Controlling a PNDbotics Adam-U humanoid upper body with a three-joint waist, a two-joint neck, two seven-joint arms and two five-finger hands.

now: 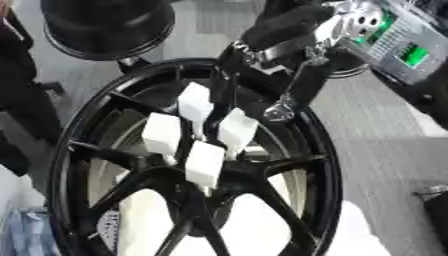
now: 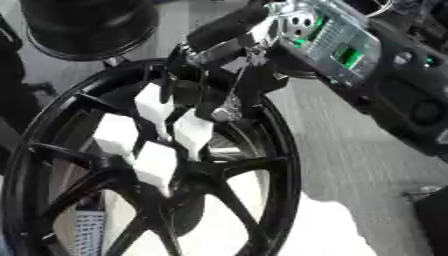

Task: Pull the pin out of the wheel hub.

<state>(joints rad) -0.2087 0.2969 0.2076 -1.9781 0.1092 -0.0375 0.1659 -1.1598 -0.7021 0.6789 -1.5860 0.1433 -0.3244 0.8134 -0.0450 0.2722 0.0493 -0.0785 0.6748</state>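
Note:
A large black spoked wheel (image 1: pixel 66 150) stands tilted in front of me, its hub (image 1: pixel 188 182) low in the middle. My right hand (image 1: pixel 262 55) comes in from the upper right and hangs right over the hub. Several white blocky pieces (image 1: pixel 206 162) bunch together between the hand and the hub centre. They sit on the wheel, not on the hand. White pins show under them; the hub centre is mostly hidden behind these pieces. My left hand shows in neither view.
A second black wheel (image 1: pixel 105 25) stands behind at the upper left. White sheeting (image 1: pixel 262 220) lies under the spokes, with grey floor (image 1: pixel 385 150) to the right. My silver forearm with green lights (image 1: pixel 394 45) fills the upper right. A dark object (image 1: pixel 435 210) sits at the right edge.

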